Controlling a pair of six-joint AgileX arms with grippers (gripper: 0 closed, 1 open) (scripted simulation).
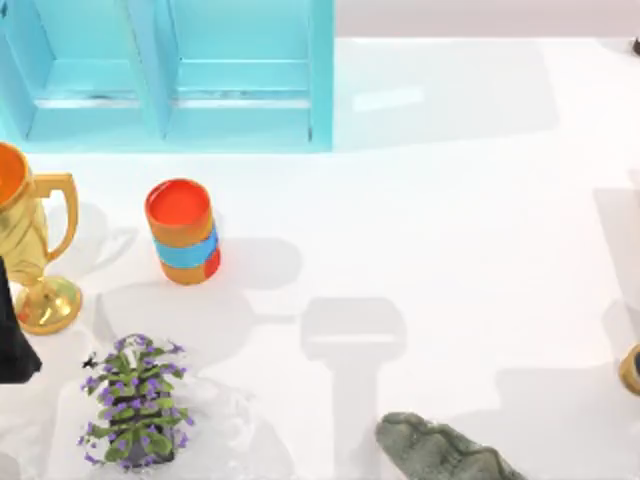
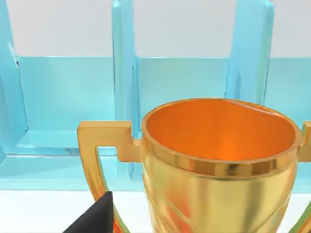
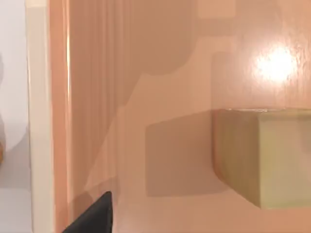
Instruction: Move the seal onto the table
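White table (image 1: 450, 250) with turquoise shelf unit (image 1: 170, 70). The left gripper (image 2: 92, 219) faces a gold trophy (image 2: 218, 165). The right gripper (image 3: 92, 217) hangs near the tan seal (image 3: 262, 158), which rests on a peach-coloured surface (image 3: 170, 73). Whether either gripper is spread or closed cannot be told.

A turquoise shelf unit (image 1: 170, 75) stands at the back left, with soft shadows lying across the glossy white surface.

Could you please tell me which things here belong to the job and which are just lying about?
Job: seal, on a peach surface; table; right gripper near the seal.
Lying about: turquoise shelf, gold trophy, orange cup, flowering plant, grey rock; left gripper by the trophy.
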